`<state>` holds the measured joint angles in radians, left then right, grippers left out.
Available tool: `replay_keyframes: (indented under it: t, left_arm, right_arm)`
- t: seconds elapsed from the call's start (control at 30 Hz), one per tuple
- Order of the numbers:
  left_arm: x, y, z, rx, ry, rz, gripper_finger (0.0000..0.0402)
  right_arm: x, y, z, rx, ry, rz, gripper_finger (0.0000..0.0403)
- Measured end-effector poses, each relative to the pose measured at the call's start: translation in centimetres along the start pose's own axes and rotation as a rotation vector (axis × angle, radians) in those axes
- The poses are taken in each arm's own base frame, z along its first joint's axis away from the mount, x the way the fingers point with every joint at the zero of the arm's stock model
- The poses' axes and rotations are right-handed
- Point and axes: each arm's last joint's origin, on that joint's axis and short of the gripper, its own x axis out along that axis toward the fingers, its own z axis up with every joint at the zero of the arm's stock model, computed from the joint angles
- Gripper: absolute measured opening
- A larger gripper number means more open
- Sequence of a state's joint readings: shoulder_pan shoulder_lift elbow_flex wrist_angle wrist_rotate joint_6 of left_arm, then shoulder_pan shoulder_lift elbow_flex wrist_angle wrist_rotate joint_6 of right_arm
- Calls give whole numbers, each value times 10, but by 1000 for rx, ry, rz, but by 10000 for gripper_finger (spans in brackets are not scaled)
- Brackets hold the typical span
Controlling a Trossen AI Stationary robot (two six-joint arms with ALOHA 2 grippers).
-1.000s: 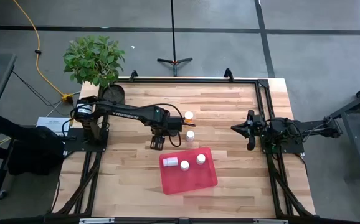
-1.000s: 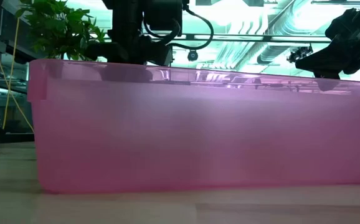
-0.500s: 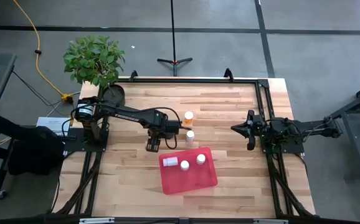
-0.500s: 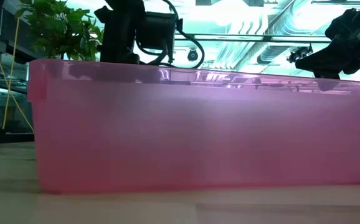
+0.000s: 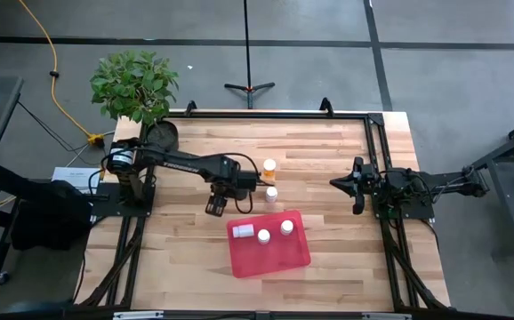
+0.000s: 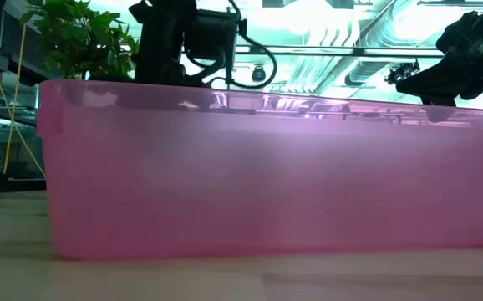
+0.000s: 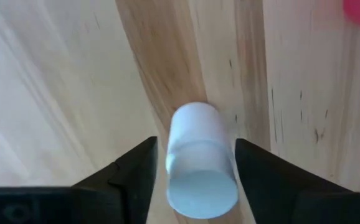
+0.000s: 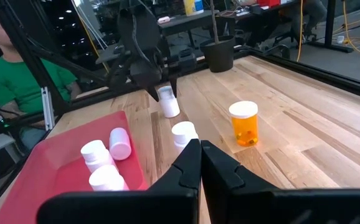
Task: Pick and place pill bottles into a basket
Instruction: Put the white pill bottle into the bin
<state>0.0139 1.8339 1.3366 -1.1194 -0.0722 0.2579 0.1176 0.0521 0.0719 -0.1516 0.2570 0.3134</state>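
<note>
My left gripper [image 5: 214,206] is open over a white pill bottle [image 7: 198,158] left of the red basket [image 5: 269,242], above the wood table. The left wrist view shows the bottle [image 8: 167,102] below its fingers. Three white bottles [image 5: 263,233] are in the basket: two stand and one lies on its side [image 8: 120,144]. An amber bottle [image 5: 269,165] and a white bottle [image 5: 271,193] stand on their bases on the table, beyond the basket. My right gripper [image 5: 357,188] is shut and empty at the table's right side. My left gripper has the white bottle lined up between its two fingers [image 7: 139,165]. The fingers come from above, pointing down. The bottle's far end [image 8: 170,112] sticks out below the fingertips.
A potted plant [image 5: 135,84] in a black pot [image 5: 161,135] stands at the table's far left corner. In the low view the basket's wall [image 6: 266,167] fills the picture and hides the table behind it. A person in a green shirt [image 8: 12,81] sits beyond the table.
My left gripper has gone a little toward the table's left edge, away from the basket. My right arm has kept still.
</note>
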Motion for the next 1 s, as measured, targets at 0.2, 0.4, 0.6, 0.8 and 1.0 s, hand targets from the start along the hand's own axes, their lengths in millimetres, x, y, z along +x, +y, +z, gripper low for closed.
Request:
replay_keyframes:
  t: [0.2, 0.4, 0.6, 0.8, 1.0]
  left_arm:
    - [-8, 2, 4, -27, -29, 19, 350]
    - [-7, 1, -2, -21, 33, 16, 367]
    - [-7, 0, -2, -21, 34, 0, 342]
    - [-4, -1, -1, -22, 42, -18, 362]
    - [12, -3, -7, -19, 92, -31, 371]
  right_arm:
    - [0, 0, 0, 0, -1, -2, 0]
    - [0, 0, 0, 0, -1, -3, 0]
    - [0, 0, 0, 0, -1, -3, 0]
    - [0, 0, 0, 2, -1, -3, 0]
    - [0, 0, 0, 1, -1, -3, 0]
